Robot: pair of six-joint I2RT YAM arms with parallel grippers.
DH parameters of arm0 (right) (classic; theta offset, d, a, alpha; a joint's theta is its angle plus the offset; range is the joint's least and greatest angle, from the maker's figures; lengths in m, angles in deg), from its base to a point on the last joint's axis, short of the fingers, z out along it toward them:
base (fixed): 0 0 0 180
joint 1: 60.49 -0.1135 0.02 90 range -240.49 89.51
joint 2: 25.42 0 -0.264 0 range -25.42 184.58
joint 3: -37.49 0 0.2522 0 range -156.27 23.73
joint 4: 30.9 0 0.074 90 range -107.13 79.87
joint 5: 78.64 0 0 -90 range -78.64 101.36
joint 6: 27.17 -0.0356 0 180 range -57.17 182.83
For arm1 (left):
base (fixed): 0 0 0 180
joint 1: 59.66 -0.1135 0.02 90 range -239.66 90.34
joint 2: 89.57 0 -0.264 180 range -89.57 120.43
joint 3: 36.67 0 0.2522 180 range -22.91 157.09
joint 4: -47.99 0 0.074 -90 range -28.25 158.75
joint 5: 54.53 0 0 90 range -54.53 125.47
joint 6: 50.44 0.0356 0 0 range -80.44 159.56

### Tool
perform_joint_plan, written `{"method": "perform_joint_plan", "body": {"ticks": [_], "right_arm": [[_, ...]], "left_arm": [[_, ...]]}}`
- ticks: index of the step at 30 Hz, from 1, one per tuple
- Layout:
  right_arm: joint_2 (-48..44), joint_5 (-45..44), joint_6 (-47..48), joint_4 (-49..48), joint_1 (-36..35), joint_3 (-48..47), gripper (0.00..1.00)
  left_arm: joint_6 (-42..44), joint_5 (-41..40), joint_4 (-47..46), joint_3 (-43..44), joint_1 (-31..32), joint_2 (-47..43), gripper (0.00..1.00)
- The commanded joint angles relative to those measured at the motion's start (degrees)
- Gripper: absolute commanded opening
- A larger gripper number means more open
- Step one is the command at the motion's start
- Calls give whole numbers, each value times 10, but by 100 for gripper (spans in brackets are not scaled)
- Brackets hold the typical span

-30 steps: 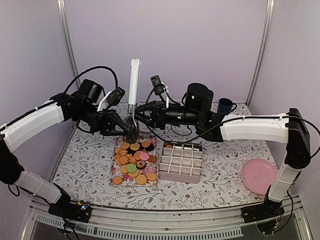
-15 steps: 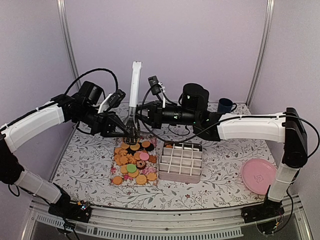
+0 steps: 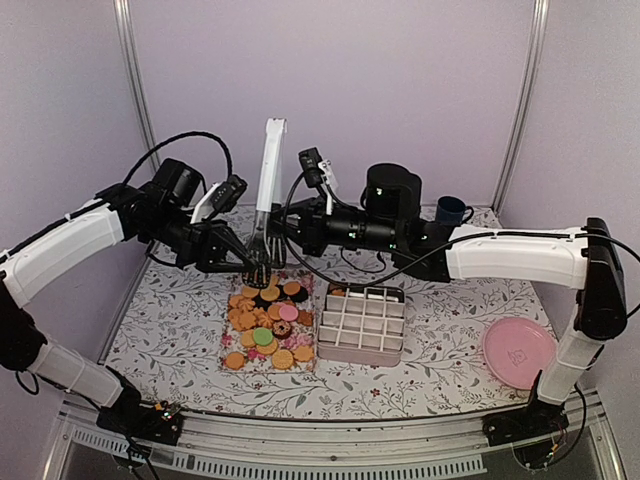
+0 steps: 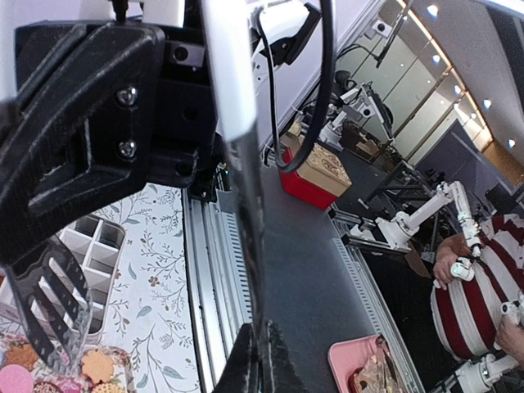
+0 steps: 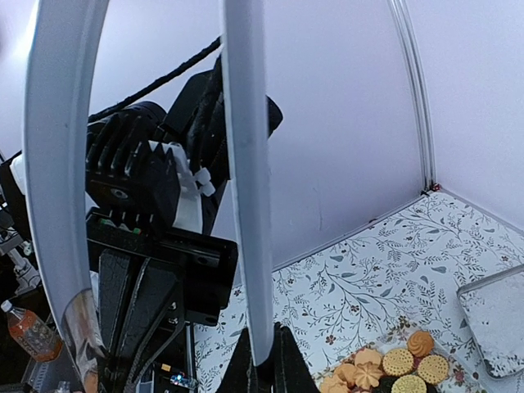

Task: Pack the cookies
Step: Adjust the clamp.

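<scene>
Dozens of small round cookies, mostly golden-orange, lie heaped on a patterned rectangular tray on the floral tabletop, beside a white gridded box. Above them, the left end effector and right end effector are both pressed together, apparently pinching white-handled, metal-headed tongs.

The tongs' handles are glossy white plastic, the cookies matt, perhaps rough.

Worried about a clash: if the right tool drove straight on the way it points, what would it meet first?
The right tool grips the tongs; past them it would probably meet the left tool, close opposite, though depth is unclear.
</scene>
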Motion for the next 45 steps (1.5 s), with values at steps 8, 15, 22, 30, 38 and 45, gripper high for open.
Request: {"method": "perform_joint_plan", "body": {"ticks": [8,15,22,30,38,45], "right_arm": [[-1,-141,13,18,45,53,0],[9,-164,-15,3,63,61,0],[21,-205,-14,17,65,60,0],[22,-46,-6,23,49,21,32],[-43,68,13,49,54,75,83],[-86,140,38,35,64,107,99]], "left_arm": [[110,44,135,59,1,-41,0],[177,4,203,83,2,-49,0],[246,-20,268,108,4,-44,0],[187,-112,150,27,4,-56,0],[204,-197,116,-1,4,-39,0],[196,-216,91,-26,7,-29,0]]}}
